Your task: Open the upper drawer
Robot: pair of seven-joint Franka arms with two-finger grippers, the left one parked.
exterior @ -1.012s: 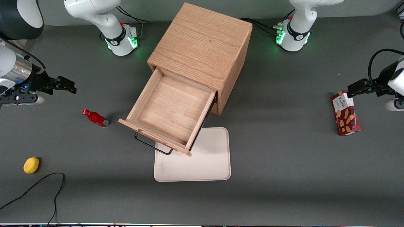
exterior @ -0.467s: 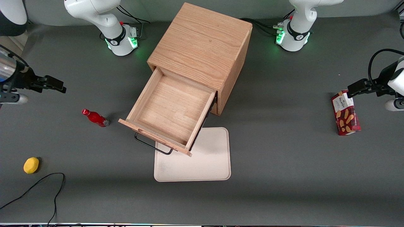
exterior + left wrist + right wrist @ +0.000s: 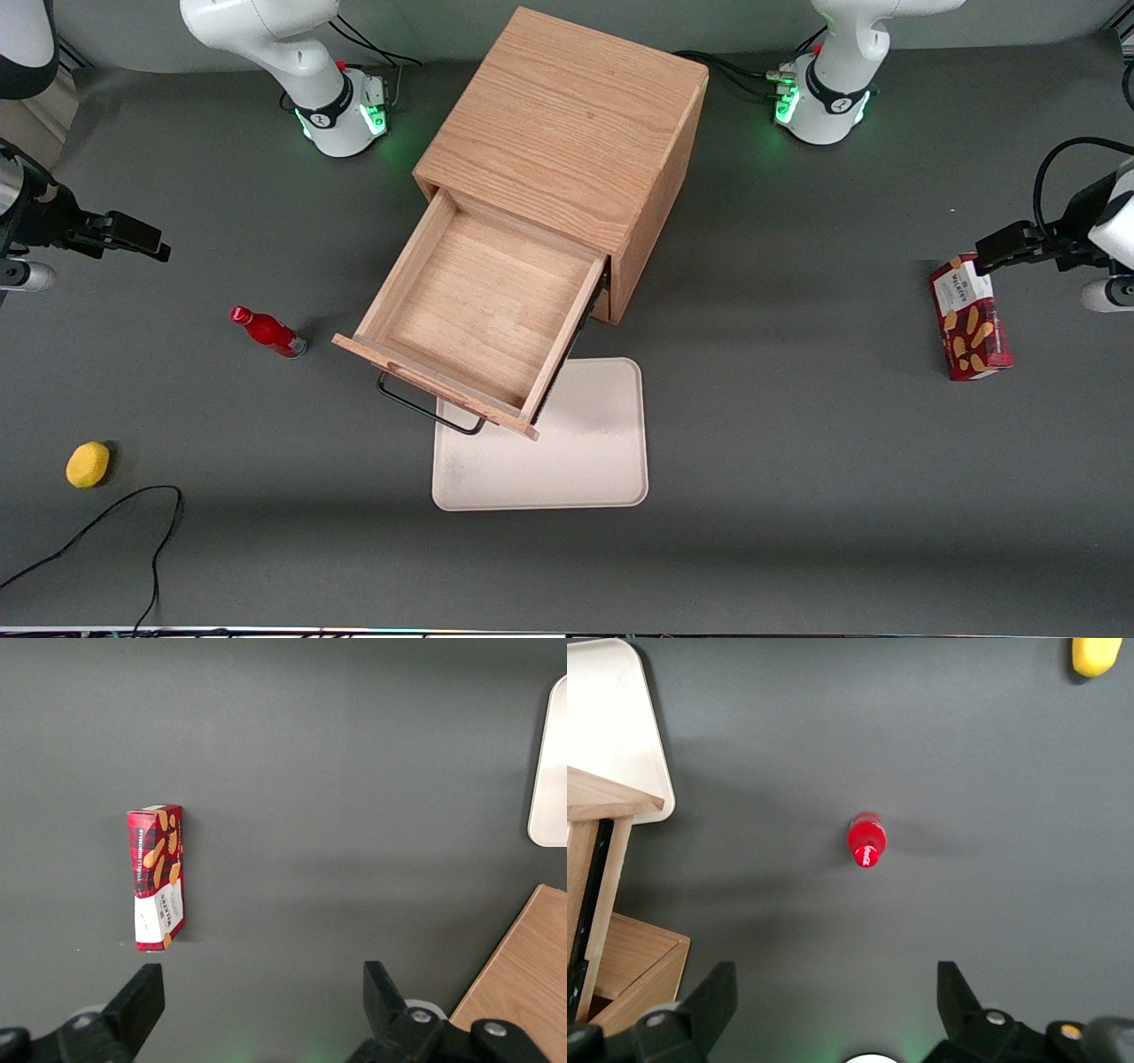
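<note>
Gripper [image 3: 146,244] has drawn back since the earlier frames, toward the working arm's end of the table [image 3: 797,496] and well away from the cabinet [image 3: 567,133]; a second ago it hung closer to the cabinet. Its fingers [image 3: 713,997] are spread wide with nothing between them, as the right wrist view shows. Nothing else has moved.

Upper drawer [image 3: 483,306] stands pulled far out of the cabinet, its inside bare wood, its front edge and black wire handle [image 3: 430,412] overhanging the corner of the white tray [image 3: 576,461] that lies on the table nearer the front camera than the cabinet. The drawer's side rail shows dark along the edge facing the parked arm's end.

Between cabinet and gripper stands a red bottle [image 3: 266,330], apart from the drawer's corner, with open grey table around it. A lemon [image 3: 88,464] lies well away from the cabinet, nearer the camera than the bottle, beside a loose black cable [image 3: 133,514]. A red biscuit box [image 3: 970,317] lies toward the parked arm's end, well apart from the cabinet, with bare table between them.
</note>
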